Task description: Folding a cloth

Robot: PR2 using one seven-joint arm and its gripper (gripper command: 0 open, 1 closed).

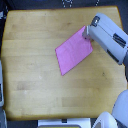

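The pink cloth lies flat on the wooden tabletop, tilted, right of the middle in the exterior view. Its far corner reaches under the arm's end. My gripper comes in from the exterior view's right and sits over that far right corner of the cloth. The grey forearm covers the fingers, so their state does not show. Whether the fingers touch the cloth is hidden.
The table's edges run near all four sides of the frame. White robot parts stand at the lower right, and a pale object sits at the exterior view's left edge. Dark floor shows beyond the table's far edge.
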